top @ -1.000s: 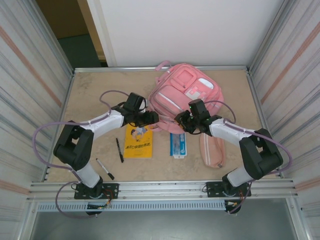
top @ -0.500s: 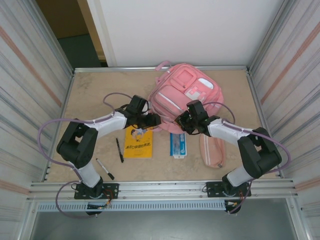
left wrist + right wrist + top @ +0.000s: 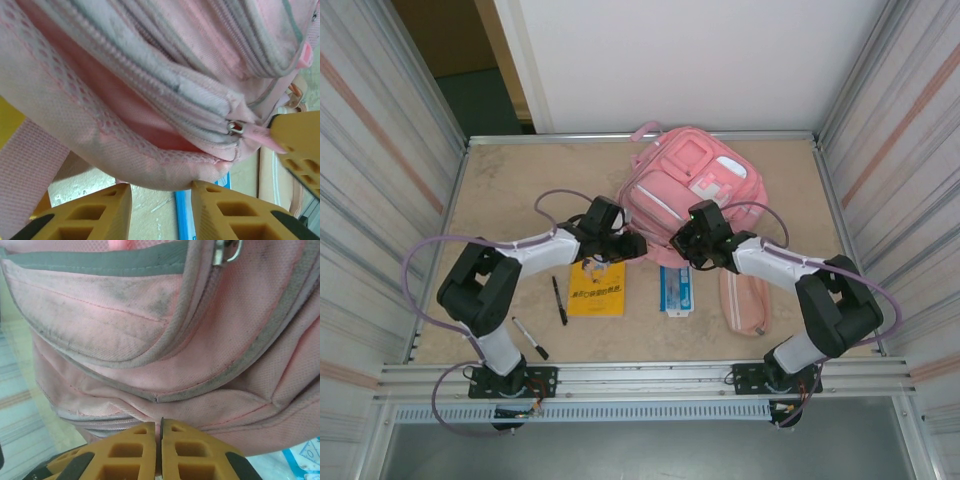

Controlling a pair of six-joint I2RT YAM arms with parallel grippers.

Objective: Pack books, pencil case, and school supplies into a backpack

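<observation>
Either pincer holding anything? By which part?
Right pincer looks shut on the backpack's pink zip pull; left pincer open at the backpack's bottom edge, gripping nothing.

Fig. | your left gripper [image 3: 637,246]: shifted toward 4 o'clock, closer to the backpack [image 3: 665,185] lower edge | your right gripper [image 3: 677,240]: barely moved | gap between them: narrower

The book's [image 3: 596,295] top edge lies hidden under the left arm [image 3: 545,243].

The left arm [image 3: 535,245] and right arm [image 3: 775,262] have black joints, pale grey links and looping lilac cables [image 3: 430,250]. The left claw [image 3: 161,187] and right claw [image 3: 160,427] have honeycombed orange-yellow fingers [image 3: 235,215].
</observation>
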